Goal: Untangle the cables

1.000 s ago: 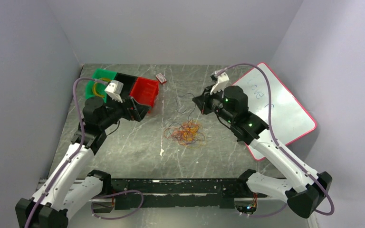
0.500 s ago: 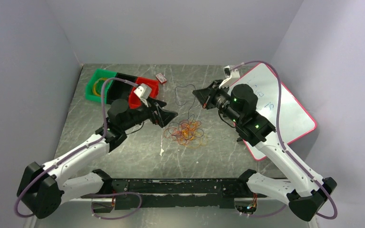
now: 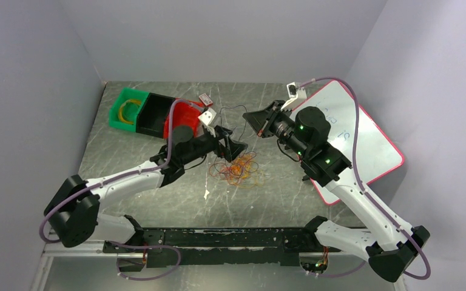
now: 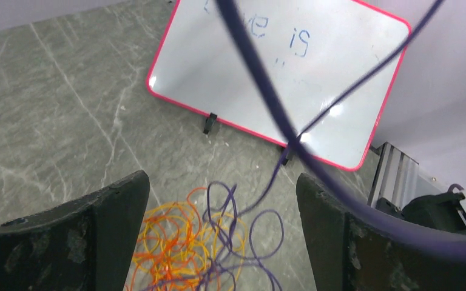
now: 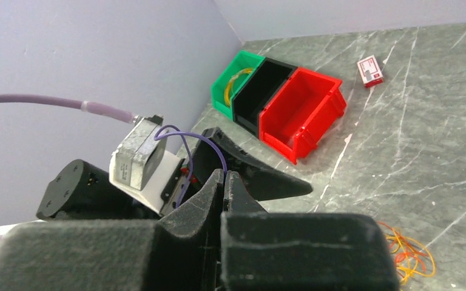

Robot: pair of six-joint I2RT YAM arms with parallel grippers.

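The cables (image 3: 238, 170) lie in a tangle of orange, yellow and dark loops on the grey tabletop. My left gripper (image 3: 235, 145) hovers open high above the pile. In the left wrist view the orange and yellow loops (image 4: 170, 242) and a dark purple cable (image 4: 246, 221) show between its wide-apart fingers (image 4: 106, 227). My right gripper (image 3: 248, 117) is raised behind the pile, shut on the thin dark purple cable (image 5: 185, 134), which runs up from the tangle to its tips (image 5: 224, 177).
Green (image 3: 125, 109), black (image 3: 151, 114) and red (image 3: 182, 118) bins stand at the back left; yellow loops lie in the green one. A small red-and-white box (image 3: 205, 100) lies to the right of them. A pink-framed whiteboard (image 3: 364, 142) covers the right side.
My left arm has swung from the bins rightward to high over the tangle, jaws still open. The right gripper has stayed raised and shut on the dark cable, shifting only slightly.
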